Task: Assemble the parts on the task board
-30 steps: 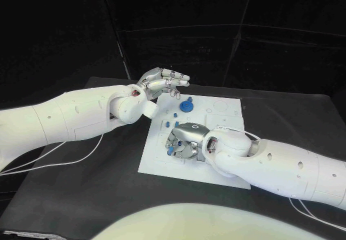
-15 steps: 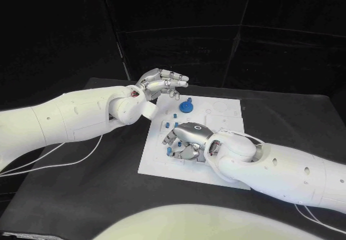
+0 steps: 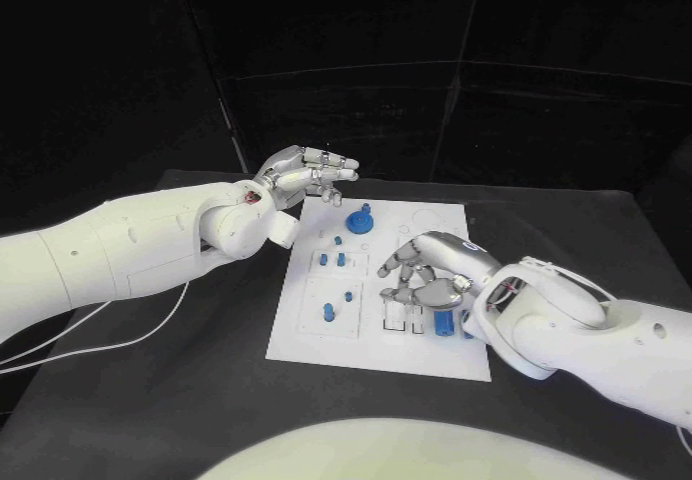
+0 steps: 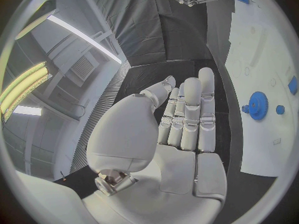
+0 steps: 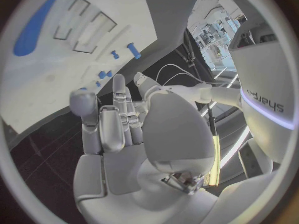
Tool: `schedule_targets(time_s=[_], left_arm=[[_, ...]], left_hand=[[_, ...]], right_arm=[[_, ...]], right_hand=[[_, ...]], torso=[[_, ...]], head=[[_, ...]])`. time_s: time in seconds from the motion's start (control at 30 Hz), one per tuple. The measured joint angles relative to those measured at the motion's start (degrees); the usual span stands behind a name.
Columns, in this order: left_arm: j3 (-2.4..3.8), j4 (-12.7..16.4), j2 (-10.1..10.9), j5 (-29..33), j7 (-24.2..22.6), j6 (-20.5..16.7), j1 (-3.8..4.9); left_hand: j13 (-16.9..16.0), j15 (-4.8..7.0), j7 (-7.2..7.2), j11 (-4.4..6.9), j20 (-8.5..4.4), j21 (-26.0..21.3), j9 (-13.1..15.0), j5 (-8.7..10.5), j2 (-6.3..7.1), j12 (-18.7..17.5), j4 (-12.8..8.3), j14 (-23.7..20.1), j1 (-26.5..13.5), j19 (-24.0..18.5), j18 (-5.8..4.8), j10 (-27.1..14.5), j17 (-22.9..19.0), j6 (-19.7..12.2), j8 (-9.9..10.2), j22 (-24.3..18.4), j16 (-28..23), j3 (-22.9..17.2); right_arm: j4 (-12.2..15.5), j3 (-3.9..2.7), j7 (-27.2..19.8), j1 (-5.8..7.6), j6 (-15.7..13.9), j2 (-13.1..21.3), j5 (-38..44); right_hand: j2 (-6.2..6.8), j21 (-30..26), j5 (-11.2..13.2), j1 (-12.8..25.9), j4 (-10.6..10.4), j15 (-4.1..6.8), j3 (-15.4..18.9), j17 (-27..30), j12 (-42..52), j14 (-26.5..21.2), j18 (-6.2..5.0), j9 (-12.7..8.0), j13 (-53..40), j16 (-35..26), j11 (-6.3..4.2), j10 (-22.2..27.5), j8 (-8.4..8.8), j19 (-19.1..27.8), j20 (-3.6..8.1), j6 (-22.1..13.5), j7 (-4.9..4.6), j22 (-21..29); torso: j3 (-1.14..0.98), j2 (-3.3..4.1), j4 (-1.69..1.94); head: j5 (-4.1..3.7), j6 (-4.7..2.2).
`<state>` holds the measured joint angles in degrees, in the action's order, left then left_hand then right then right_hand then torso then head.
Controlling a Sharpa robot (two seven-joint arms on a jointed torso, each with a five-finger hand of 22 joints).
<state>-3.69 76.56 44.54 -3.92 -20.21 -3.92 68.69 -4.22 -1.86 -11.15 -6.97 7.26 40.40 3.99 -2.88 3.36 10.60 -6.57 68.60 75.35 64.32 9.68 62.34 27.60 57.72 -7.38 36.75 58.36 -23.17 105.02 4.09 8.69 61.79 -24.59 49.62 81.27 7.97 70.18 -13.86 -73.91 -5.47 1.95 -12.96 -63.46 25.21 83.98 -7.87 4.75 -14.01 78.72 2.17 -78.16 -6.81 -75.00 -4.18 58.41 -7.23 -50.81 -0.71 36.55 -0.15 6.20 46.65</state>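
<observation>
Right hand (image 3: 430,275) hangs over the near-right part of the task board (image 3: 310,335), fingers loosely curled & apart, nothing in it as far as head view shows; right wrist view has the fingers (image 5: 109,122) straight-ish and empty. Left hand (image 3: 303,172) is up off the board's far-left corner, fingers together, lightly bent, holding nothing; left wrist view shows the fingers (image 4: 190,112) side by side, bare. Key relation: an oblong blue part (image 3: 443,322) lies flat just beside the base of the right hand's thumb, on the near side, next to the rectangular slots (image 3: 400,318); its long axis runs roughly near-to-far along the board. Right hand is by far the nearer one, so my guess is the next pick is its job, coming down from above across the part's short side. Blue gear (image 3: 359,216) stands at the far end, nearer the left hand; small blue pegs (image 3: 330,259) sit mid-board on the left. Hard to tell: whether the oblong part is in a slot or loose on top, since the hand covers part of that area; slots' far ends are hidden too.
</observation>
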Motion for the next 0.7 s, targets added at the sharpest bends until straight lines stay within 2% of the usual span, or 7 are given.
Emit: schedule_targets(time_s=[0.03,0.1,0.17,0.23,0.27,0.43,0.7], left_arm=[[0.00,0.0,0.0,0.0,0.0,0.0,0.00],[0.00,0.0,0.1,0.0,0.0,0.0,0.00],[-0.01,0.1,0.2,0.0,0.0,0.0,0.00],[-0.02,0.2,0.3,0.0,0.0,0.0,-0.01],[-0.03,0.3,0.3,0.0,0.0,0.0,-0.01],[-0.03,0.7,0.3,0.0,0.0,0.0,-0.01],[-0.06,0.9,0.6,0.0,-0.1,0.0,-0.03]], left_hand=[[0.0,0.00,0.00,0.00,0.00,0.0,0.0,0.00,0.00,0.0,0.0,0.0,0.0,0.0,0.00,0.0,0.0,0.0,0.0,0.0,0.0,0.0],[0.0,0.00,0.00,0.00,0.00,0.0,0.0,0.00,0.00,0.0,0.0,0.0,0.0,0.0,0.00,0.0,0.0,0.0,0.0,0.0,0.0,0.0],[0.0,0.00,0.00,0.00,0.00,0.0,0.0,0.00,0.00,0.0,0.0,0.0,0.0,0.0,0.00,0.0,0.0,0.0,0.0,0.0,0.0,0.0],[0.0,0.00,0.00,0.00,0.00,0.0,0.0,0.00,0.00,0.0,0.0,0.0,0.0,0.0,-0.01,0.0,0.0,0.0,0.0,0.0,0.0,0.0],[0.0,0.00,0.00,0.00,0.00,0.0,0.0,0.00,0.00,0.0,0.0,0.0,0.0,0.0,0.00,0.0,0.0,0.0,0.0,0.0,0.0,0.0],[0.0,0.00,0.00,0.00,0.00,0.0,0.0,0.00,0.00,0.0,0.0,0.0,0.0,0.0,-0.01,0.0,0.0,0.0,0.0,0.0,0.0,0.0],[0.0,0.00,0.00,0.00,0.00,0.0,0.0,0.00,0.00,0.0,0.0,0.0,0.0,0.0,-0.01,0.0,0.0,0.0,0.0,0.0,0.0,0.0]], right_arm=[[0.4,0.00,0.5,0.08,-0.4,1.3,-1.5],[1.6,0.01,1.9,0.21,-1.1,4.2,-4.5],[2.6,0.02,3.2,0.29,-1.5,6.4,-6.5],[3.3,0.04,4.8,0.32,-1.6,8.6,-8.1],[3.5,0.05,5.5,0.33,-1.7,9.3,-8.5],[3.9,0.08,10.2,0.32,-1.2,11.1,-8.7],[3.5,0.15,17.7,-0.88,0.7,10.9,-5.7]], right_hand=[[-0.12,1.4,-1.5,1.1,-0.8,0.11,0.8,-1.1,6.5,0.0,0.98,0.0,-6.8,0.6,-0.22,-1.7,0.00,-1.1,0.33,-0.2,0.21,-2.4],[-0.47,3.6,-5.3,1.7,-2.2,0.32,3.5,-3.8,24.6,0.2,1.24,0.1,-26.9,2.2,-0.61,-2.4,-1.33,-2.7,1.05,-1.0,0.88,-5.8],[-1.59,4.8,-5.8,2.3,-3.9,0.53,6.4,-6.5,38.2,0.0,1.23,0.5,-41.8,3.5,-0.30,-1.9,-3.40,-3.2,0.90,-1.7,0.54,-7.8],[-2.36,5.7,-5.4,1.6,-5.0,0.53,8.9,-8.9,45.7,0.0,1.35,0.9,-50.7,4.6,-0.31,-1.9,-5.44,-3.4,0.71,-2.5,0.59,-9.5],[-2.35,6.1,-4.9,1.6,-5.4,0.53,9.8,-9.9,47.6,0.0,2.09,1.0,-53.2,5.1,-0.31,-2.0,-6.03,-3.7,0.64,-2.8,0.43,-10.2],[-2.35,7.5,-2.5,1.6,-7.7,0.53,13.7,-11.5,52.5,0.0,2.13,1.4,-59.5,6.8,-0.06,-3.4,-8.67,-4.4,0.29,-4.1,0.34,-12.8],[-2.34,8.4,-2.3,1.6,-10.8,0.53,17.4,-11.5,54.2,0.0,2.12,2.0,-60.9,8.3,-0.12,-4.0,-11.74,-4.9,0.19,-5.3,0.35,-14.9]], torso=[[-0.01,-0.06,-0.11],[-0.03,-0.12,-0.24],[-0.07,-0.20,-0.41],[-0.07,-0.29,-0.57],[-0.07,-0.35,-0.70],[-0.05,-0.55,-1.07],[-0.01,-0.65,-1.25]], head=[[-0.31,-0.18],[-0.84,-0.38],[-1.59,-0.61],[-2.20,-0.76],[-2.59,-0.83],[-3.79,-0.79],[-4.19,-0.81]])
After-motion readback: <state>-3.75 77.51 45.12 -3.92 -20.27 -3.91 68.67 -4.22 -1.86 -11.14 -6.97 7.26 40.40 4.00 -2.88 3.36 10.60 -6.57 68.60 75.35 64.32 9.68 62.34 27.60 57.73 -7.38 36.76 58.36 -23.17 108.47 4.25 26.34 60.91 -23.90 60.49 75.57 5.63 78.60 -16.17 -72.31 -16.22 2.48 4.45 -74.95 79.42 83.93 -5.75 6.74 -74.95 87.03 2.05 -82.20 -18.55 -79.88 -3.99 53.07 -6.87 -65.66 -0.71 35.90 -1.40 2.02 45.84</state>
